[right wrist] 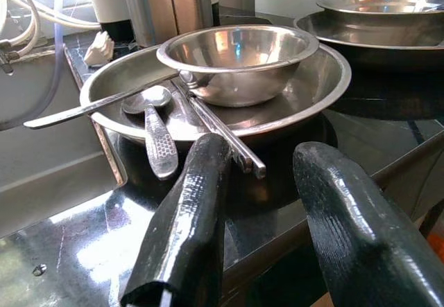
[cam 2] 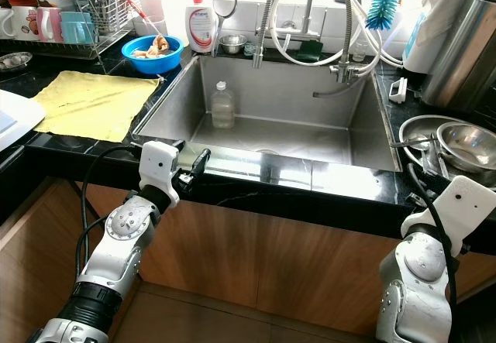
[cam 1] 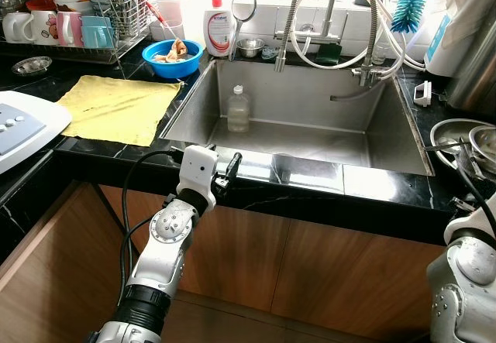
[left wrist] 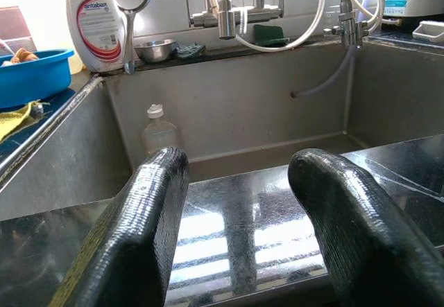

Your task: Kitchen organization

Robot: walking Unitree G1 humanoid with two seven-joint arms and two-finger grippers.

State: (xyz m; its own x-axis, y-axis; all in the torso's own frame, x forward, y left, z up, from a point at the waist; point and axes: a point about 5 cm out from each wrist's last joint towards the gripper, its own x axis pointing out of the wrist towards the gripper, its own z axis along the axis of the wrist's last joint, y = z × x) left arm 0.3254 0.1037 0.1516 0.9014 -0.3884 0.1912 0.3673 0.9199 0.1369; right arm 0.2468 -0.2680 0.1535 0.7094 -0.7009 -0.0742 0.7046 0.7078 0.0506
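My left gripper (cam 1: 230,168) rests at the front rim of the steel sink (cam 1: 387,138), fingers open and holding nothing. Beyond its fingers (left wrist: 142,231) a small clear plastic bottle (left wrist: 158,131) stands upright against the sink's back left wall. My right gripper (right wrist: 257,224) is open and empty at the counter's front edge on the right. Just ahead of it lies a steel plate (right wrist: 316,92) carrying a steel bowl (right wrist: 236,61), a spoon (right wrist: 158,134) and other cutlery.
A yellow cloth (cam 1: 116,107) lies left of the sink, with a blue bowl (cam 1: 172,56), a soap bottle (cam 1: 219,27) and a dish rack (cam 1: 85,18) behind it. Faucet hoses (cam 1: 333,25) hang over the basin. More steel dishes (right wrist: 388,9) sit far right.
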